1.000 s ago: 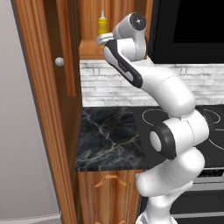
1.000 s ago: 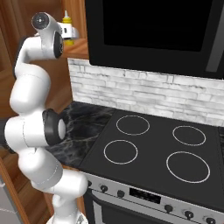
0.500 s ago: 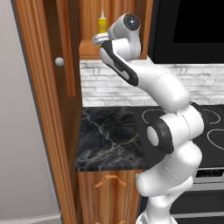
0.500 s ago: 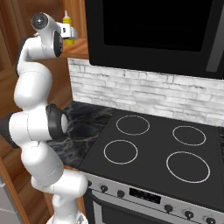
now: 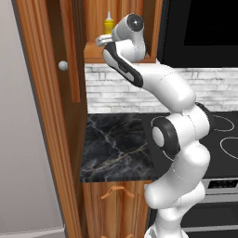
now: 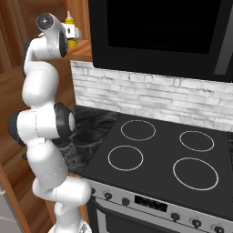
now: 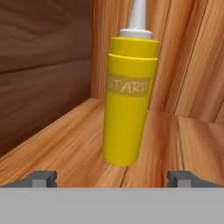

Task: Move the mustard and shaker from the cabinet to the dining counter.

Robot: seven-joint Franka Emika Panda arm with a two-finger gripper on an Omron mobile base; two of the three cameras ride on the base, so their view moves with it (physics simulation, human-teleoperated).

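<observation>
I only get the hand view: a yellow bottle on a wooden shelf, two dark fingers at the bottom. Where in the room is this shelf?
Observer: High up. The left base view shows the mustard standing in a wall cabinet above a black marble counter.
Operator: Does that cabinet have a door?
Observer: Yes. The door stands open, and its round knob is visible.
Operator: What's next to the counter?
Observer: In the right base view, a stove with four rings sits right beside it.
</observation>
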